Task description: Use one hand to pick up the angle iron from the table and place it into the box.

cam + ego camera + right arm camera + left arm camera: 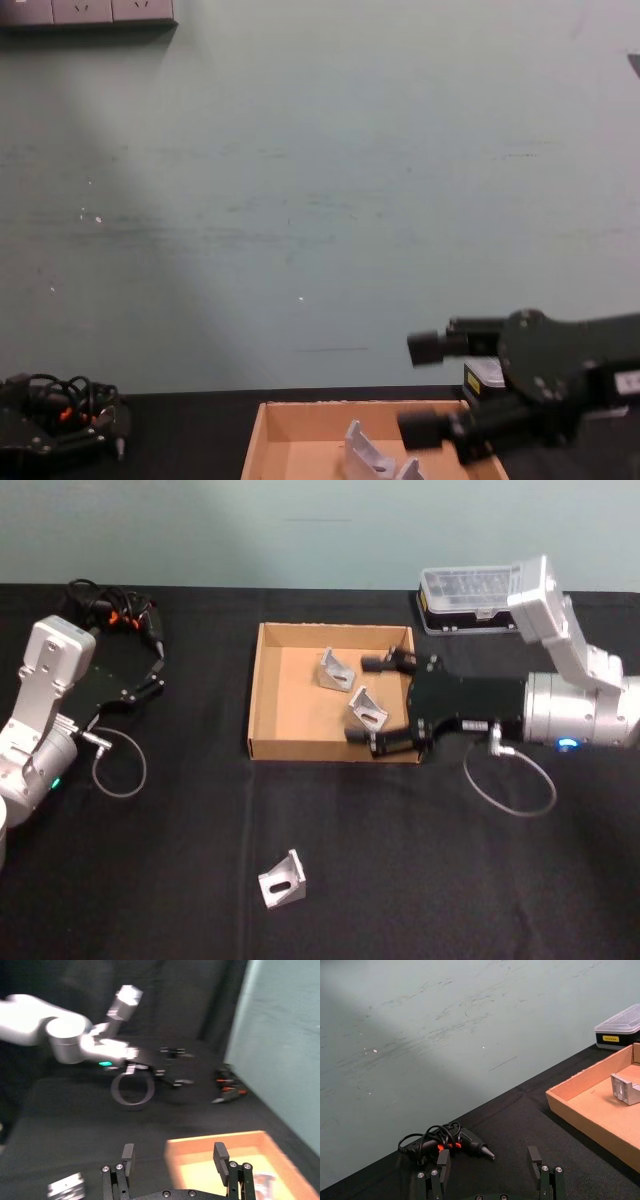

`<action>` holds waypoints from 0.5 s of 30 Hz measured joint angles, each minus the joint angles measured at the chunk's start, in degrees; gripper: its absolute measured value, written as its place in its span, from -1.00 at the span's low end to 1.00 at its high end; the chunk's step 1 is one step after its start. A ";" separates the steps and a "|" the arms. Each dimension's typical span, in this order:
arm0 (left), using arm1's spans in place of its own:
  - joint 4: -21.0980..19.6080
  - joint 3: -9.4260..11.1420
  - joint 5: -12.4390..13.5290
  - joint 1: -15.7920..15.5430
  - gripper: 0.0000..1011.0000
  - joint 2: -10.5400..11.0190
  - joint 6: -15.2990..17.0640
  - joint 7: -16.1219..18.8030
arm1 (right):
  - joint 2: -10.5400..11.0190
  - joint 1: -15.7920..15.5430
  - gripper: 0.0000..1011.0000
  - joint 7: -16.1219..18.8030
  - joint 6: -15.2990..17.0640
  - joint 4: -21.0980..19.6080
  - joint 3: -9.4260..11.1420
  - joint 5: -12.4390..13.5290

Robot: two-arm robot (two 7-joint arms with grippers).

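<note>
The right gripper (360, 700) hangs over the right half of the box (330, 750). The chest view shows it raised above the floor of the box, its two black fingers (385, 742) spread wide with nothing clamped between them. Seen from the head view, the first angle iron (368, 710) lies on the cardboard floor under that gap. The second angle iron (335, 670) rests farther back in the box, apart from the first. The third angle iron (282, 880) sits on the table (450, 880) well in front of the box's front wall, toward its left end and far from both grippers. The left gripper (158, 668) is held still above the table to the left of the box, its fingers apart and empty. Just behind it, left of the box's rear corner, lies a black gun-shaped tool (115, 615) with orange details and a coiled cord. A black plastic case (468, 600) with a clear lid stands just behind the box's right rear corner. The tabletop is matte black, and behind it rises a pale green wall (300, 200) with white sockets (85, 10) high up to the left of the box.
</note>
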 joint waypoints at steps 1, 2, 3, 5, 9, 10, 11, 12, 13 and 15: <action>0.00 0.00 0.00 0.00 0.98 0.00 0.00 0.00 | 0.45 -0.10 0.98 0.84 -0.09 -0.36 -0.34 0.23; 0.00 0.00 0.00 0.00 0.98 0.00 0.00 0.00 | 1.10 -0.21 0.98 2.24 -0.30 -0.88 -0.91 0.54; 0.00 0.00 0.01 0.00 0.98 0.00 0.00 0.00 | 1.47 -0.27 0.98 2.99 -0.40 -1.17 -1.28 0.70; 0.00 0.00 0.00 0.00 0.98 0.00 0.00 0.00 | 2.25 -0.35 0.98 4.92 -0.73 -1.60 -2.54 0.80; 0.00 0.00 0.00 0.00 0.98 0.00 0.00 0.00 | 2.82 -0.27 0.98 7.47 -1.28 -1.63 -4.66 0.72; 0.00 0.00 0.00 0.00 0.98 0.00 0.00 0.00 | 2.86 -0.25 0.98 7.80 -1.36 -1.60 -5.02 0.66; 0.00 0.00 0.01 0.00 0.98 0.00 0.00 0.00 | 2.92 -0.22 0.98 8.19 -1.43 -1.55 -5.44 0.57; 0.00 0.00 0.00 0.00 0.98 0.00 0.00 0.00 | 2.94 -0.17 0.98 8.48 -1.51 -1.49 -5.81 0.43; 0.00 0.00 0.01 0.00 0.98 0.00 0.00 0.00 | 2.96 -0.02 0.98 9.10 -1.66 -1.32 -6.71 0.14; 0.00 0.00 0.00 0.00 0.98 0.00 0.00 0.00 | 2.80 0.29 0.98 9.76 -1.80 -0.88 -8.03 -0.44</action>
